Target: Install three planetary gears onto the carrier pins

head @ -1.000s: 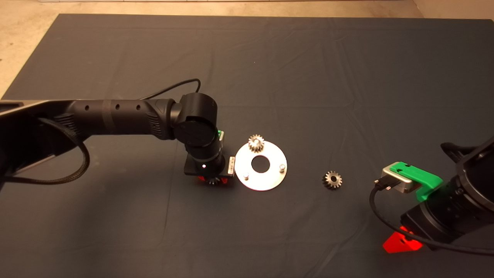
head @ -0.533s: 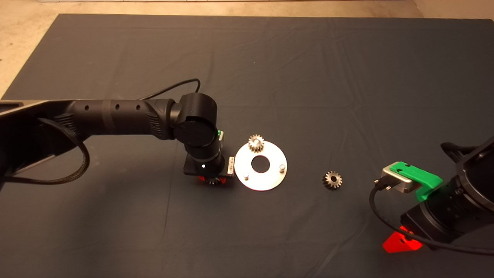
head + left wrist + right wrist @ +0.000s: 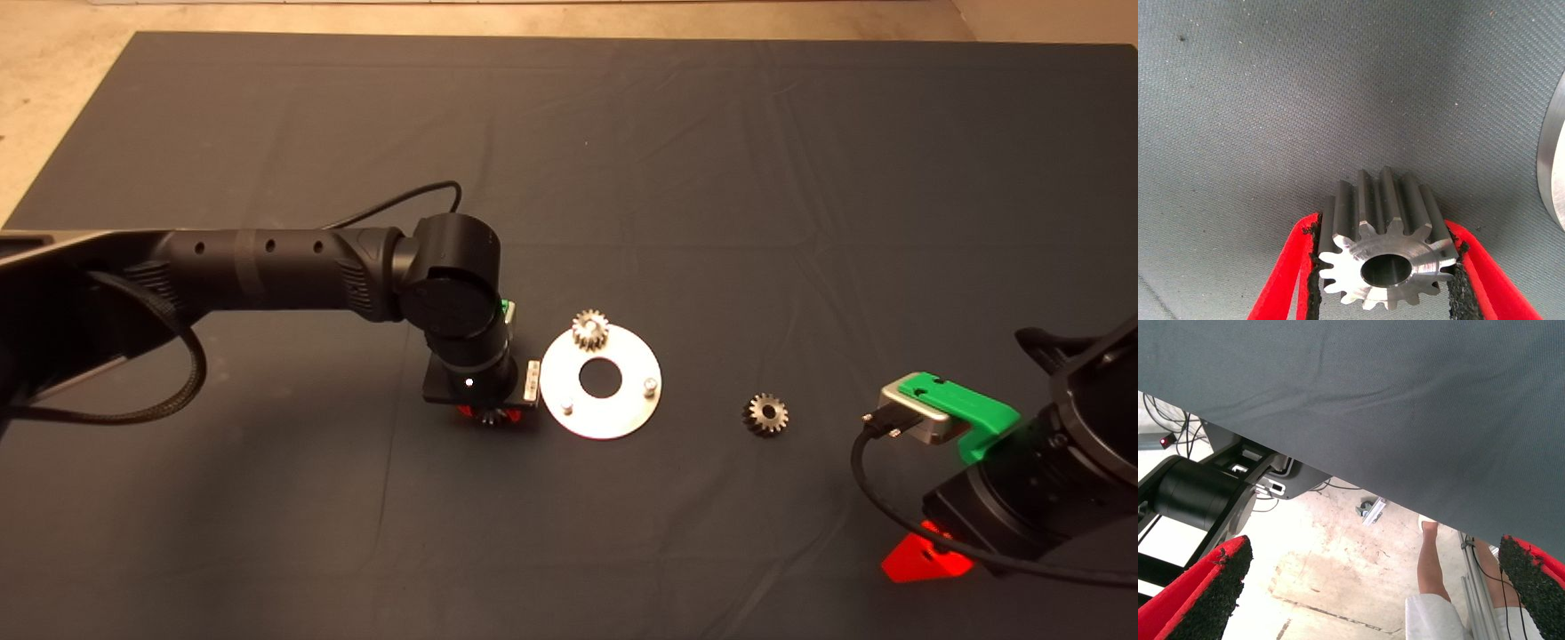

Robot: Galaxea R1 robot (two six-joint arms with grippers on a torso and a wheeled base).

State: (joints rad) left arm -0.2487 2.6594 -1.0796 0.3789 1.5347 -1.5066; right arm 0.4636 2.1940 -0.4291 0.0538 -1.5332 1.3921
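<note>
A shiny round disc (image 3: 613,418) lies mid-mat with a central hole. One planetary gear (image 3: 589,330) sits on its far carrier pin; two bare carrier pins (image 3: 567,407) (image 3: 650,386) stand at its near side. My left gripper (image 3: 487,415) hangs just left of the disc, shut on a second planetary gear (image 3: 1388,257), its pads (image 3: 1313,280) pressing the teeth on both sides. The disc's edge (image 3: 1553,167) shows beside it. A third gear (image 3: 765,414) lies on the mat right of the disc. My right gripper (image 3: 920,558) is parked at the lower right, open.
The dark mat (image 3: 622,160) covers the table, with bare floor beyond its far edge. In the right wrist view, past the mat's edge, a person's leg (image 3: 1431,560) and the robot's black base (image 3: 1198,497) show on the floor.
</note>
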